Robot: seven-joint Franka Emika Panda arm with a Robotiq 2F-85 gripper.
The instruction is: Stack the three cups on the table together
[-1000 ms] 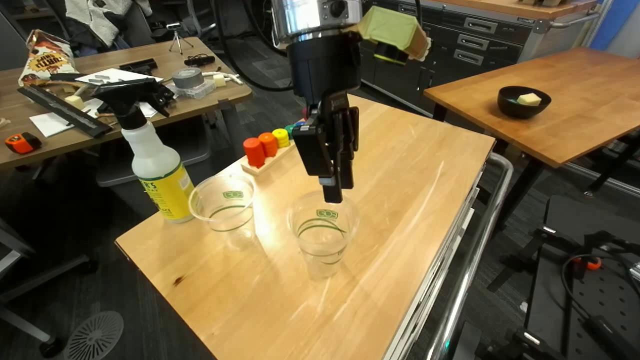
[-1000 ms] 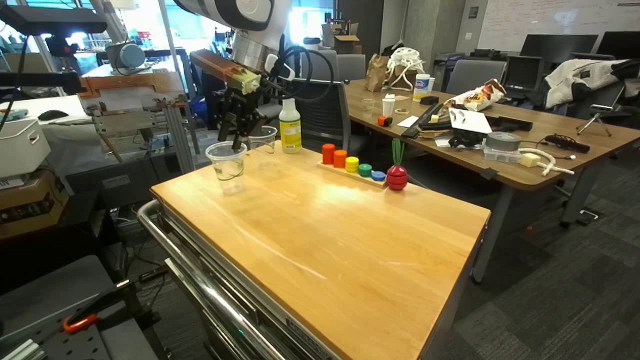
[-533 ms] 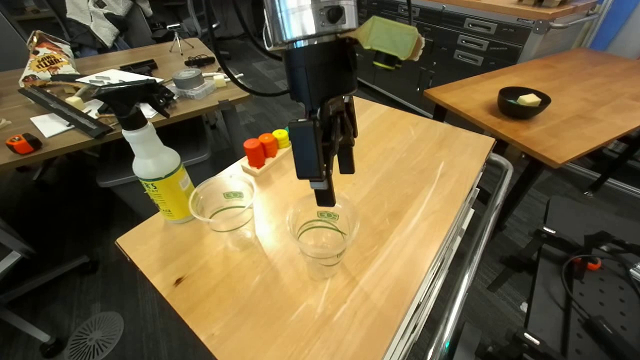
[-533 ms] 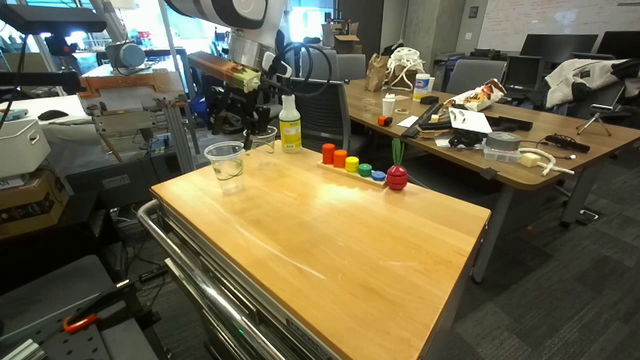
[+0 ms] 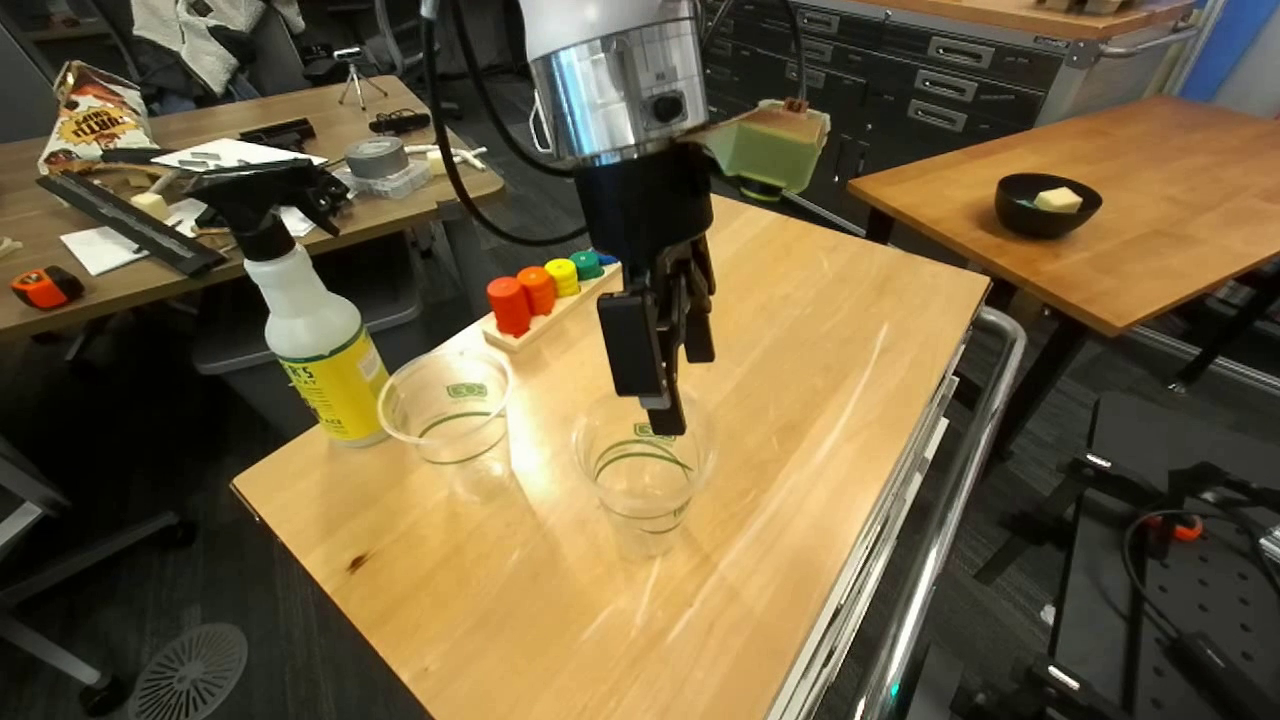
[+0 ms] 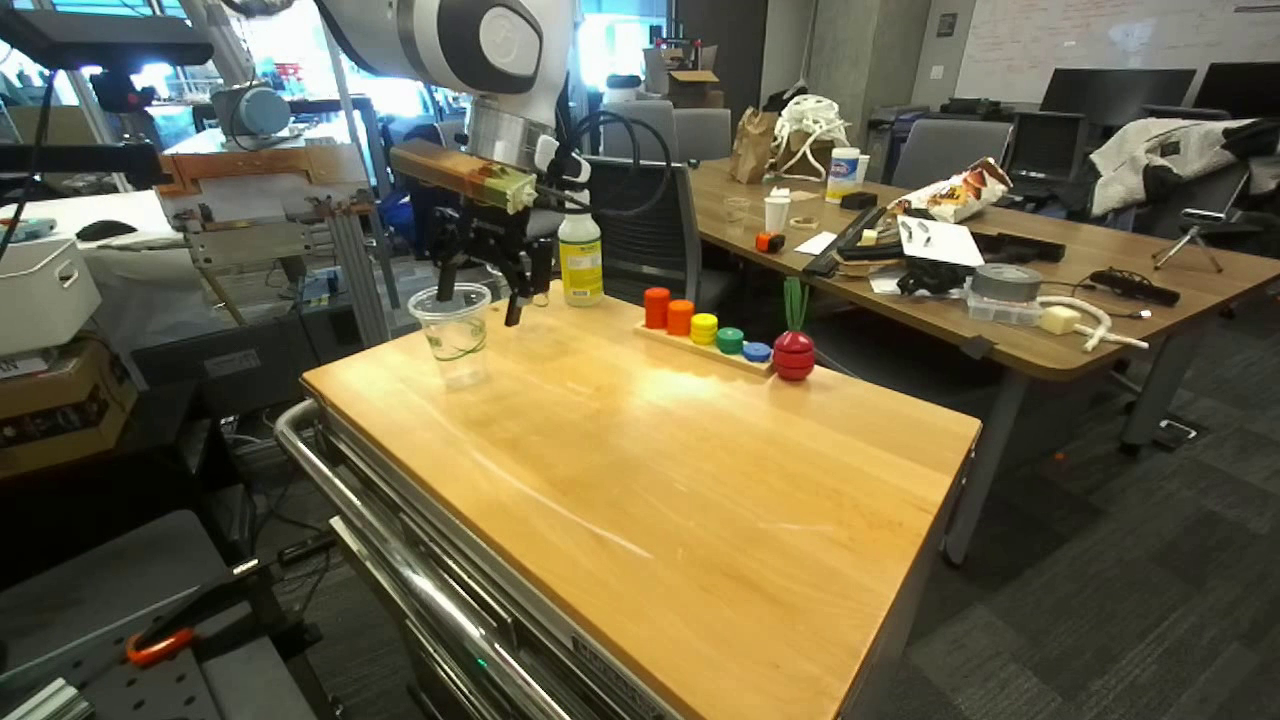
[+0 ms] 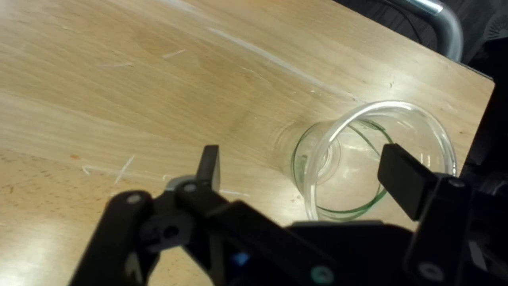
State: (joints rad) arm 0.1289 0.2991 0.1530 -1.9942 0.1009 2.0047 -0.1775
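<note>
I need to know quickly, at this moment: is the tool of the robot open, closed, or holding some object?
Tool: open, jaws apart, holding nothing; the clear cup in the wrist view is not gripped.

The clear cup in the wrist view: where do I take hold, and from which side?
Grip the clear cup by its rim and the wall just below, coming down from above. It stands upright, wide mouth up, and in that view the open gripper shows one finger over the mouth and the other outside, so pinching one wall between them looks easiest.
</note>
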